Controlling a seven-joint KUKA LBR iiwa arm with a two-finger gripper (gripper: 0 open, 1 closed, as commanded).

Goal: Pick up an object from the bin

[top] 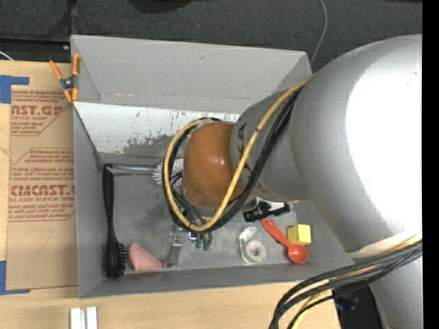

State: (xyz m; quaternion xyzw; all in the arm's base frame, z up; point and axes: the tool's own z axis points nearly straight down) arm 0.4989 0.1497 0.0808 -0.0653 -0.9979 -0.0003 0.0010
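My gripper [180,244] reaches down near the bin's front wall, just left of the middle, mostly hidden under the arm's orange cover. A pink, soft-looking lump [144,258] lies right beside it on the left, against the front wall. To its right rests a clear round lid-like piece [252,247]. Nothing shows as held.
A long black brush [110,232] runs along the left wall, bristles toward the front. A red spoon [287,244] and a yellow block [300,234] sit at the front right. A metal-handled white brush [156,172] lies at the back left. The arm covers the bin's right half.
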